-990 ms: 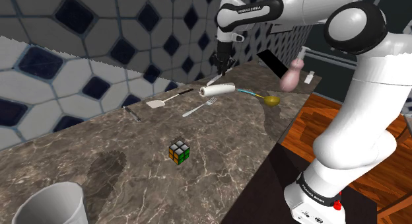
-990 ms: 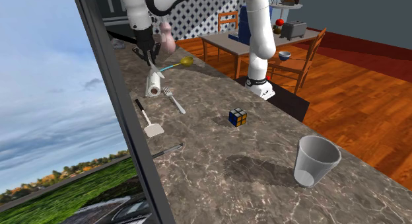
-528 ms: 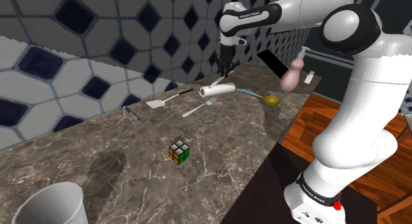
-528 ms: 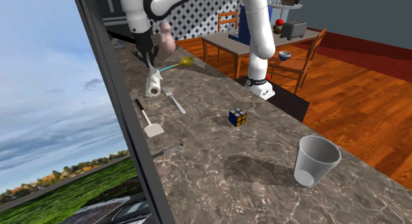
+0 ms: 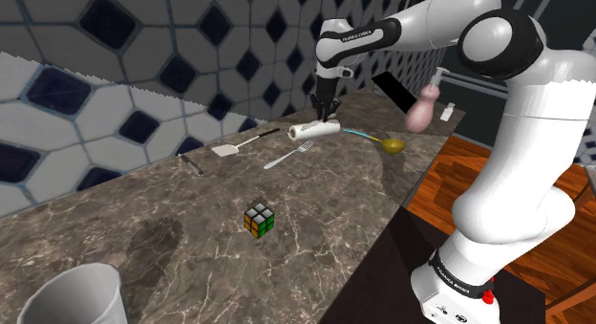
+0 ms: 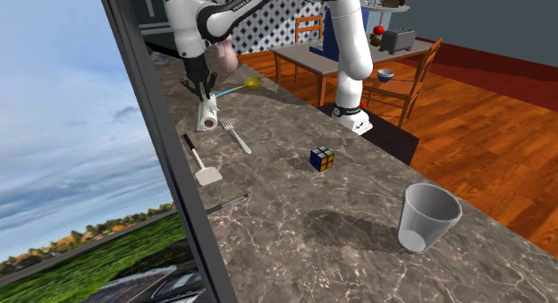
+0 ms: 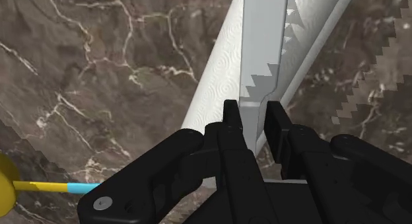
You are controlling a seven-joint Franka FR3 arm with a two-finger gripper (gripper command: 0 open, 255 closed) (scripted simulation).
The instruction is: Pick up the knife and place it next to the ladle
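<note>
Where the fingers (image 7: 231, 127) close, the knife (image 7: 264, 51) sits pinched between them

Black gripper (image 7: 252, 112) clamps the grey knife from both sides, and the blade runs straight out ahead of the fingertips. Beyond the fingertips, under the blade, a white paper towel roll (image 7: 214, 90) lies on its side on the brown marbled counter (image 7: 99, 57); whether blade and roll touch cannot be told. Off to one side of the fingers lies the ladle (image 7: 39, 187), blue handle and yellow bowl. In the shoulder view a fork (image 5: 289, 157) and a spatula (image 5: 239, 144) lie farther from the fingers than the roll.
</note>
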